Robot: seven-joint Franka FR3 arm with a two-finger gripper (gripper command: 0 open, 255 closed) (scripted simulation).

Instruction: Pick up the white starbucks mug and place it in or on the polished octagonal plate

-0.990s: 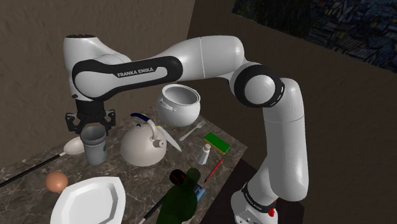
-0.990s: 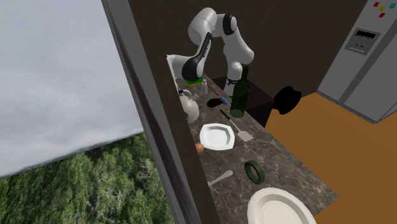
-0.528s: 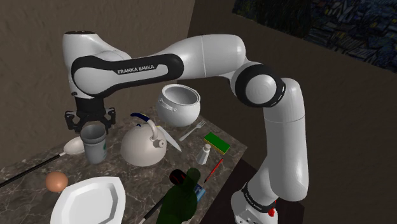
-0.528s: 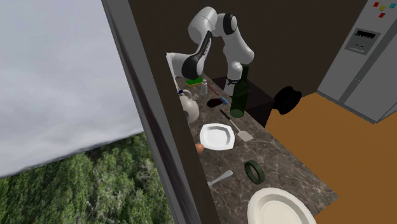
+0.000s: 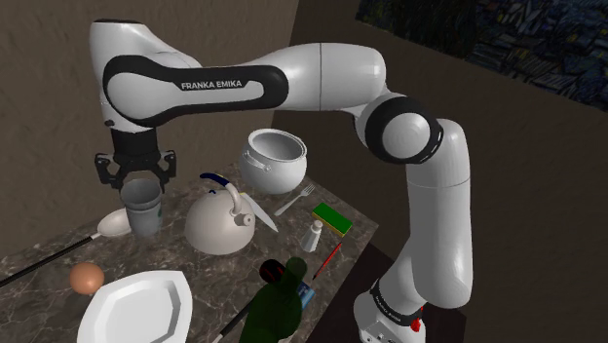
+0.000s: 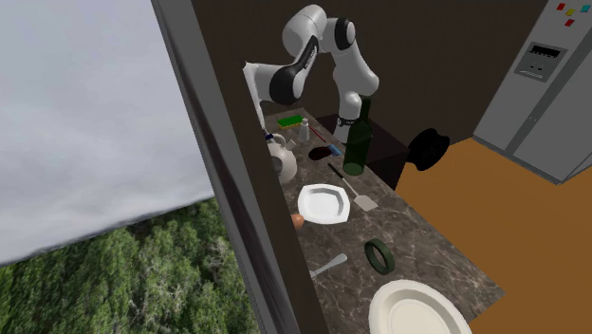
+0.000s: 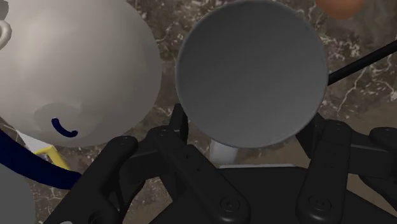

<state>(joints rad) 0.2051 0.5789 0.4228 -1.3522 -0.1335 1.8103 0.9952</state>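
Wrist view, from the hand outward: black claw (image 7: 249,127) closed on the grey mug (image 7: 251,70), fingers (image 7: 179,124) pressed one to each side of its wall. Looks straight down into the mug's round grey mouth, with a white spoon bowl showing past the rim on the palm side. Just beside the mug, white kettle (image 7: 76,70) with a dark blue handle; under both, dark veined counter (image 7: 168,25). Beyond the mug's far rim, brown egg (image 7: 340,6) and a thin black handle (image 7: 359,63).

Shoulder view, front to back: dark green bottle (image 5: 273,310) nearest, then the white octagonal plate (image 5: 136,307) at the counter's near end, the egg just behind it. Farther in, the mug upright under the claw, well apart from the plate, on the shoulder view's left of the kettle, a white spoon bowl (image 5: 112,224) just beside it. The mug's base is clear of the counter. On the shoulder view's right of the kettle: red pen (image 5: 327,260), small white shaker (image 5: 315,235), green block (image 5: 332,218), fork (image 5: 292,201). Farthest back, round white pot (image 5: 273,159).

Second exterior view, near to far: large round white plate (image 6: 417,308), green ring (image 6: 379,254), the octagonal plate mid-counter, the bottle, and last the white arm (image 6: 353,71) bent over the counter's far end. Grey fridge (image 6: 545,85) at that view's right.
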